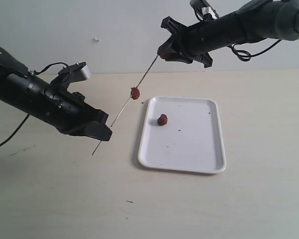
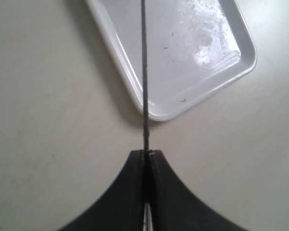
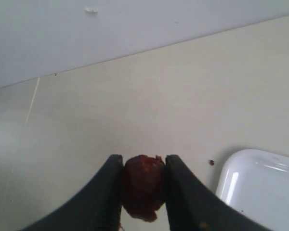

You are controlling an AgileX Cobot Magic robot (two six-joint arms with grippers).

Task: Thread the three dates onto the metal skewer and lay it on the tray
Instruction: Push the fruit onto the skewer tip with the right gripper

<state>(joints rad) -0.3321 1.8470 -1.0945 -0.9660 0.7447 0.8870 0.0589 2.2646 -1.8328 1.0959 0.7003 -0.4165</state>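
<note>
The thin metal skewer (image 1: pixel 120 111) slants up from lower left to upper right above the table. My left gripper (image 1: pixel 103 133) is shut on its lower part; in the left wrist view the rod (image 2: pixel 144 72) runs straight out of my left gripper (image 2: pixel 147 155). One date (image 1: pixel 135 93) sits threaded partway along the rod. My right gripper (image 1: pixel 163 55) is at the rod's upper end, shut on a second date (image 3: pixel 143 186) between its fingers (image 3: pixel 111 192). A third date (image 1: pixel 162 119) lies on the white tray (image 1: pixel 199 164).
The tray's corner (image 2: pixel 197 91) lies just beyond the left gripper. A pale wall rises behind the beige table. A tiny red crumb (image 3: pixel 211 162) lies on the table by the tray's edge (image 3: pixel 260 187).
</note>
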